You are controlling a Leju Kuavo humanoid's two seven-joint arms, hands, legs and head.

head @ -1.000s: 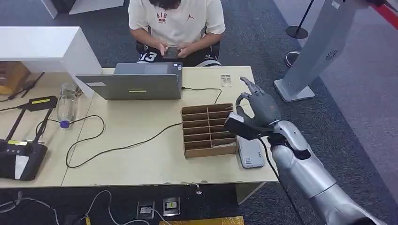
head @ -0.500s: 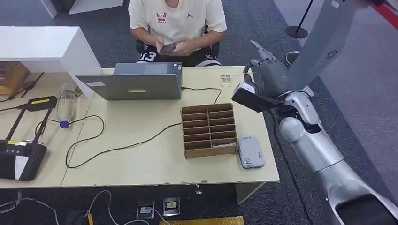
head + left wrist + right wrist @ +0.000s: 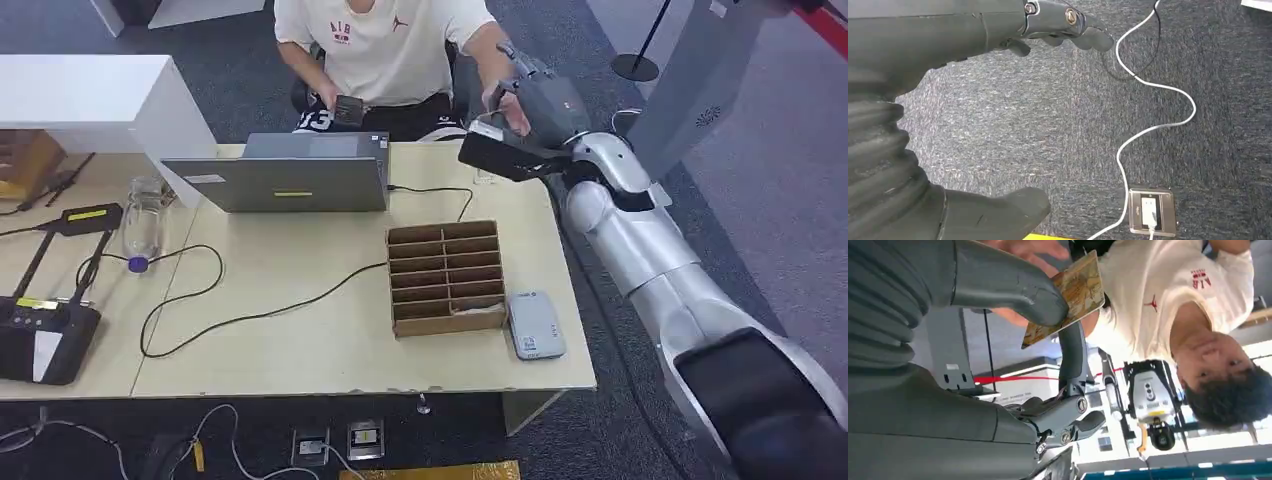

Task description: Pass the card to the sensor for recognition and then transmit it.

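Observation:
My right hand (image 3: 538,103) is raised beyond the far edge of the table (image 3: 300,340), in front of the seated person (image 3: 385,50). In the right wrist view its thumb (image 3: 1013,290) and a finger (image 3: 1070,355) pinch a brown patterned card (image 3: 1075,292). The person's hand (image 3: 497,97) reaches up to my hand, and its fingers (image 3: 1030,247) lie right by the card; whether they grip it I cannot tell. The grey sensor pad (image 3: 535,325) lies flat near the table's right front corner. My left hand (image 3: 948,40) hangs over the carpet, fingers apart and holding nothing.
A cardboard slotted organiser (image 3: 445,277) stands beside the sensor. A laptop (image 3: 285,180) sits at the far side with cables trailing across the table. A bottle (image 3: 143,225) and black devices (image 3: 45,335) are at the left. A grey pillar (image 3: 680,100) stands to the right.
My right arm rose from just above the sensor, swung away from me and now holds the card out to the person. The person lifted one hand from the phone to meet it.

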